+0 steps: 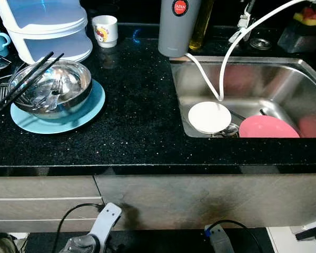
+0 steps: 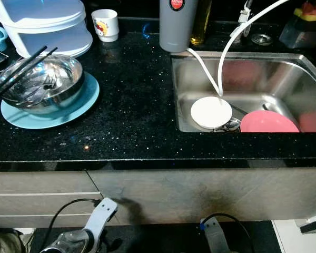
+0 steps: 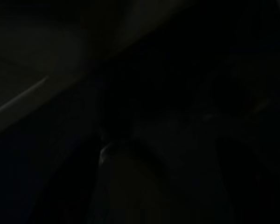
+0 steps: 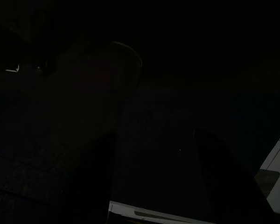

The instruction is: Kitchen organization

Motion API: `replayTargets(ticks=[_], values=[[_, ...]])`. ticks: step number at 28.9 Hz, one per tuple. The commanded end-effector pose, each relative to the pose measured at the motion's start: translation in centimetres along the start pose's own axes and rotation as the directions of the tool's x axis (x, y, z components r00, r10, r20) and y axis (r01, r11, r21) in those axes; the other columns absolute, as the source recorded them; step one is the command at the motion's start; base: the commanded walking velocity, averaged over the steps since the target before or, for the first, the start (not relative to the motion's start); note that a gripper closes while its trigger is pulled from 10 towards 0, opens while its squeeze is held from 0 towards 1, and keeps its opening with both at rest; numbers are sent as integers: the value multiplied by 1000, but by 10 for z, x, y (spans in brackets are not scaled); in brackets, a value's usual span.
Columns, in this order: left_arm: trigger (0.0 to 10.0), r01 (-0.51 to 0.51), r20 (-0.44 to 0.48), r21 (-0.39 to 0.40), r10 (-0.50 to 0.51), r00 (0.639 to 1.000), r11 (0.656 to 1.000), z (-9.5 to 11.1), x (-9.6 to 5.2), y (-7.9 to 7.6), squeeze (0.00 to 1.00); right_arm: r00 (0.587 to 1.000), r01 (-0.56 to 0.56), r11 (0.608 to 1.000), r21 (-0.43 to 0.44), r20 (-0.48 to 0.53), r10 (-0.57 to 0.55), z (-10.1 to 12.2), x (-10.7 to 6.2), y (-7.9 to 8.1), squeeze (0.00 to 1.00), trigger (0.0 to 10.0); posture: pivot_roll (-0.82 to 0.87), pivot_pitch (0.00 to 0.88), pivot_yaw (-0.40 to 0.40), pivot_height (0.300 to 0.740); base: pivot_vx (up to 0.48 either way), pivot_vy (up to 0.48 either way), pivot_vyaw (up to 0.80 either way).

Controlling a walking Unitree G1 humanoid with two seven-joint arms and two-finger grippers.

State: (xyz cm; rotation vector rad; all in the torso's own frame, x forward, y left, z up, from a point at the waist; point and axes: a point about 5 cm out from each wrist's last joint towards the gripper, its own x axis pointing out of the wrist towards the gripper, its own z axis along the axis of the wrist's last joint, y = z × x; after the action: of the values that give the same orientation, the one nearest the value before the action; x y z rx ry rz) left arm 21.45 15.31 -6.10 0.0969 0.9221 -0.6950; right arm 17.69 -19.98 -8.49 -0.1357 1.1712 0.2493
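Steel bowl [image 1: 51, 88] with chopsticks [image 1: 22, 83] sits on the blue plate [image 1: 68, 120] at ten o'clock, well above both hanging arms; too dark to tell either pincer's spread.

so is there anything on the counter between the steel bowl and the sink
Nothing visible. The steel bowl, holding forks and chopsticks, sits on a blue plate at the left; the black counter between it and the sink is bare. The sink already holds a white plate and a pink plate. Both arms hang low below the counter.
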Motion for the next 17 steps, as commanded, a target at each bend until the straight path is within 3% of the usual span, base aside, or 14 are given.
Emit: replayTargets(ticks=[1,2,5,6,7,8,9,10,12,13,14,15,16,17], values=[[10000,111,33,-33,-110,993,993,-3,1,-10,0,1000,-8,1000,6,-24,8,-9,0,2,0,10000,86,155,-16,740,0,0,0],[10000,179,79,-68,-174,982,981,-1,2,-15,0,1000,-9,1000,8,-23,9,-9,0,2,0,10000,86,155,-16,740,0,0,0],[10000,223,112,-87,-212,971,971,1,2,-18,0,1000,-10,1000,9,-23,10,-9,0,2,0,10000,86,155,-16,740,0,0,0],[10000,368,208,-65,-348,914,928,6,-17,-5,0,1000,-10,1000,10,-22,10,-9,0,2,0,10000,86,155,-16,740,0,0,0],[10000,368,208,-65,-348,914,928,6,-17,-5,0,1000,-10,1000,10,-22,10,-9,0,2,0,10000,86,155,-16,740,0,0,0],[10000,481,313,-10,-454,834,877,13,-48,9,0,1000,-11,1000,12,-22,11,-9,0,2,0,10000,85,156,-12,740,0,0,0],[10000,481,313,-10,-454,834,877,13,-48,9,0,1000,-11,1000,12,-22,11,-9,0,2,0,10000,85,156,-12,740,0,0,0],[10000,572,357,63,-554,752,818,18,-72,10,0,1000,-11,1000,13,-22,12,-9,0,2,0,10000,85,156,-12,740,0,0,0],[10000,572,357,63,-554,752,818,18,-72,10,0,1000,-11,1000,13,-22,12,-9,0,2,0,10000,85,156,-12,740,0,0,0],[10000,643,370,122,-636,678,756,22,-88,6,0,1000,-12,1000,14,-21,12,-9,0,2,0,10000,84,157,-12,740,0,0,0],[10000,643,370,122,-636,678,756,22,-88,6,0,1000,-12,1000,14,-21,12,-9,0,2,0,10000,84,157,-12,740,0,0,0],[10000,681,382,144,-675,631,718,25,-94,-1,0,1000,-13,1000,14,-22,13,-9,0,2,0,10000,85,158,-13,740,0,0,0],[10000,681,382,144,-675,631,718,25,-94,-1,0,1000,-13,1000,14,-22,13,-9,0,2,0,10000,85,158,-13,740,0,0,0],[10000,720,394,170,-716,576,672,29,-97,-11,0,1000,-14,1000,14,-22,14,-9,0,2,0,10000,85,158,-13,740,0,0,0]])
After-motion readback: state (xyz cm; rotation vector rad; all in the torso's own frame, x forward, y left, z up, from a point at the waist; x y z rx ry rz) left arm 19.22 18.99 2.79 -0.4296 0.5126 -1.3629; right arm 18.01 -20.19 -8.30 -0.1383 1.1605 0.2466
